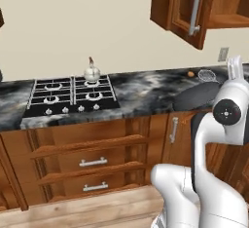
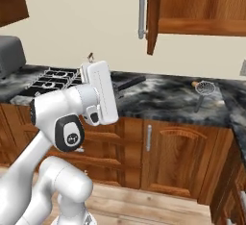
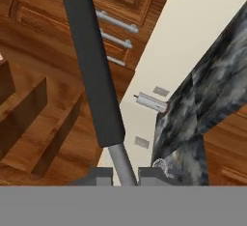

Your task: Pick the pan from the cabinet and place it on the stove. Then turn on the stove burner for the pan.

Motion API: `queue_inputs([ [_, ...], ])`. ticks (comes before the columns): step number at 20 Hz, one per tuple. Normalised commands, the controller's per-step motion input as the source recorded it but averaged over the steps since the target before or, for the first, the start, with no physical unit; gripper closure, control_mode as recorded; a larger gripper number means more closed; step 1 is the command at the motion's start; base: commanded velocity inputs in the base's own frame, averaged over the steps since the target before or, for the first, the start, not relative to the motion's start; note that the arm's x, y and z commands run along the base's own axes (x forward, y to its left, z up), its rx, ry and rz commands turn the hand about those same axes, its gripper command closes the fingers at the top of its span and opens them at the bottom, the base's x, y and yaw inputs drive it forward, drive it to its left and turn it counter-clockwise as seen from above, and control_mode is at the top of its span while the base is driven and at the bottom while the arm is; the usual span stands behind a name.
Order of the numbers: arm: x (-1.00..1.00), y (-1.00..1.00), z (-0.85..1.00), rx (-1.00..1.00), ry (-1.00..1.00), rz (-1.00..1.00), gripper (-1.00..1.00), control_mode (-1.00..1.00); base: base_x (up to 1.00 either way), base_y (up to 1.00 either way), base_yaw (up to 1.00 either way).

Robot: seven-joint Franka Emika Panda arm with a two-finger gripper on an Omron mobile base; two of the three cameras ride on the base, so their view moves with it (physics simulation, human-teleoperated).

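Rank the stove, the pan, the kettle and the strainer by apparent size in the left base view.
1. stove
2. pan, partly hidden behind the arm, so its full extent is unsure
3 and 4. kettle and strainer look about alike; no clear ranking.

kettle (image 1: 92,71) on stove (image 1: 73,95) rear (front grates bare)
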Motion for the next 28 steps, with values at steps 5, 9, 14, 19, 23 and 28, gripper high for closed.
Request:
queue_inputs([
  [5,0.00,0.00,0.00,0.00,0.00,0.00,1.00,1.00,-0.10,0.89,-0.05],
  [9,0.00,0.00,0.00,0.00,0.00,0.00,1.00,1.00,0.16,0.99,-0.08],
  [14,0.00,0.00,0.00,0.00,0.00,0.00,1.00,1.00,0.32,0.91,-0.09],
  [19,0.00,0.00,0.00,0.00,0.00,0.00,1.00,1.00,0.59,0.25,-0.02],
  [23,0.00,0.00,0.00,0.00,0.00,0.00,1.00,1.00,0.65,0.04,0.00],
  [28,0.00,0.00,0.00,0.00,0.00,0.00,1.00,1.00,0.64,0.10,0.00],
])
